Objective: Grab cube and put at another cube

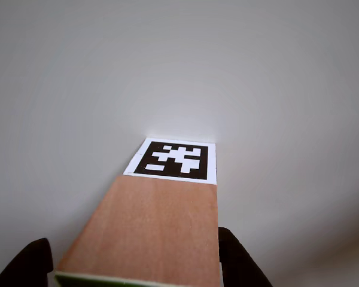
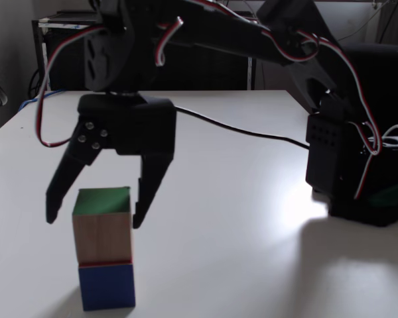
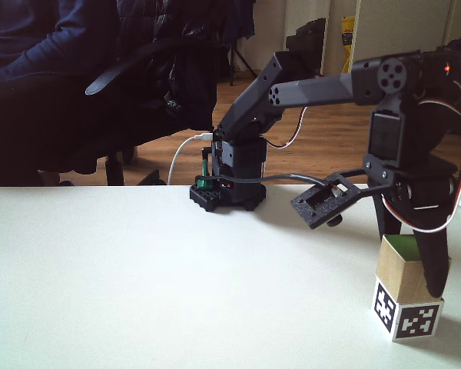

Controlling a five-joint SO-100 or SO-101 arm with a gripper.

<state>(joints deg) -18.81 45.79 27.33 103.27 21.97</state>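
The cube [image 2: 101, 226] sits stacked on top of another cube [image 2: 107, 285], directly below the tool [image 2: 93, 217]. In a fixed view its green face [image 2: 103, 200] points up, between the two black fingers, and its plain wooden side faces the camera. The tool is spread wide: one finger [image 2: 62, 182] hangs clear to the left of the cube in that view and the other [image 2: 149, 189] stands just beside its right edge, with a gap on the left side, so nothing is gripped. Whether the right finger touches the wood I cannot tell.

The lower cube shows a blue side there, with a thin red strip [image 2: 105, 262] along its top edge. In a fixed view from the other side of the table [image 3: 138, 269], the same lower cube [image 3: 406, 317] shows black-and-white square markers on two sides, and the wooden cube [image 3: 403, 270] rests on it with a finger [image 3: 434, 257] down along its right side.

In the other view the wooden cube [image 1: 149, 230] fills the lower middle between the two dark fingertips [image 1: 242, 257], a green edge at the bottom, and beyond it lies a black-and-white marker face [image 1: 175, 160] against the pale table [image 1: 287, 89].

The arm [image 3: 307, 92] reaches over from its base [image 3: 227, 192] at the far edge of the table
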